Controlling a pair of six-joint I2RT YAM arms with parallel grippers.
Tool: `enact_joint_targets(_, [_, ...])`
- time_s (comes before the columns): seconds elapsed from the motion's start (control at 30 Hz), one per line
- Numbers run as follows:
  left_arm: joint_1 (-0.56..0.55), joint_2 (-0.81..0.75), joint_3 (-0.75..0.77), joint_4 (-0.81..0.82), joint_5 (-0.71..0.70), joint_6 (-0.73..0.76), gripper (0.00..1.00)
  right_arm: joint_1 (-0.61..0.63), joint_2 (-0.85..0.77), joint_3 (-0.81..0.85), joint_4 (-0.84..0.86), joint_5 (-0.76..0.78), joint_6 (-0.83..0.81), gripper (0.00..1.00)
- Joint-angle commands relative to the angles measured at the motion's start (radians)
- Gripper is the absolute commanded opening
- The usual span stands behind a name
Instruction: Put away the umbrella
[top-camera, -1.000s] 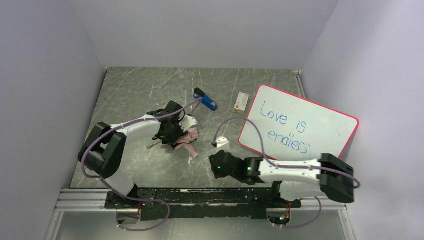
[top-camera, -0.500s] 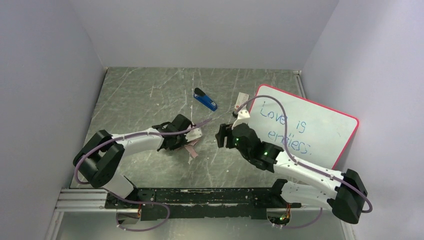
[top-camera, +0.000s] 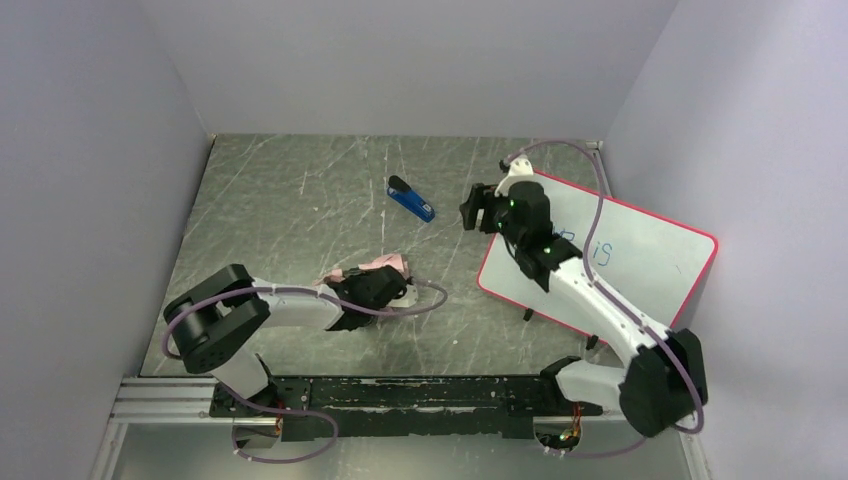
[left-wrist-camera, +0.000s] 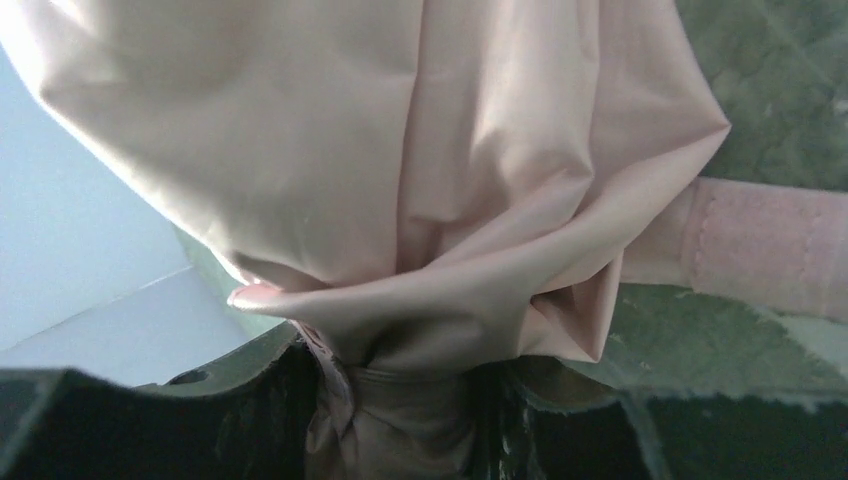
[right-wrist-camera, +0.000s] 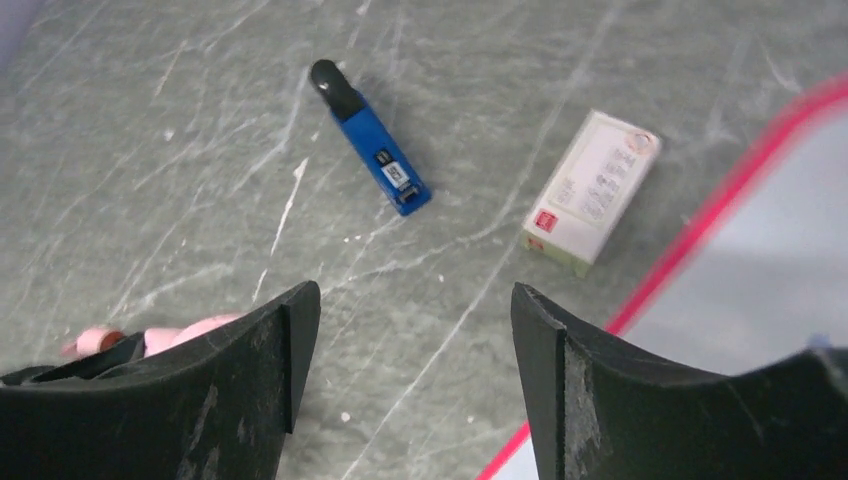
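Well, my left gripper (left-wrist-camera: 398, 405) is clenched on a bunched fold of the umbrella (left-wrist-camera: 450, 160). The pale pink fabric is pinched between its dark fingers (left-wrist-camera: 250, 420) and spills out above them, and the pink strap (left-wrist-camera: 765, 245) runs off to one side over the tabletop. From above I see that bundle resting on the grey marbled table (top-camera: 270, 190), toward the arm bases from the blue-and-black stapler (top-camera: 411, 200) and a little to its left. My right gripper (right-wrist-camera: 415, 370) stands released, its jaws spread with only bare tabletop showing between them, and it hangs off to the right of the stapler. A small white box (right-wrist-camera: 592, 190) lies near the stapler on its right, and the red-framed whiteboard (top-camera: 640, 265) lies further right again.
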Motion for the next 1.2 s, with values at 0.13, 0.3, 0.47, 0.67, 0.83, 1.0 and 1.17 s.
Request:
enact_joint_targets(0.13, [-0.082, 0.146, -0.067, 0.044, 0.005, 0.065, 0.05, -0.07, 0.327, 0.246, -0.027, -0.773, -0.421, 0.73])
enact_joint_targets(0.3, [-0.088, 0.159, -0.064, 0.058, -0.017, 0.071, 0.05, -0.051, 0.438, 0.283, 0.006, -0.863, -0.594, 0.73])
enact_joint_targets(0.47, [-0.1, 0.182, -0.061, 0.101, -0.043, 0.089, 0.05, 0.005, 0.559, 0.411, -0.235, -0.937, -0.923, 0.75])
enact_joint_targets(0.67, [-0.123, 0.21, -0.061, 0.142, -0.07, 0.108, 0.05, 0.075, 0.698, 0.563, -0.498, -1.003, -1.193, 0.79])
enact_joint_targets(0.83, [-0.138, 0.219, -0.063, 0.147, -0.077, 0.11, 0.05, 0.127, 0.795, 0.658, -0.601, -1.01, -1.254, 0.8])
enact_joint_targets(1.0, [-0.143, 0.218, -0.065, 0.146, -0.08, 0.111, 0.05, 0.177, 0.859, 0.705, -0.675, -0.994, -1.308, 0.81])
enact_joint_targets(1.17, [-0.147, 0.212, -0.072, 0.151, -0.079, 0.109, 0.05, 0.203, 0.934, 0.732, -0.705, -0.916, -1.321, 0.81])
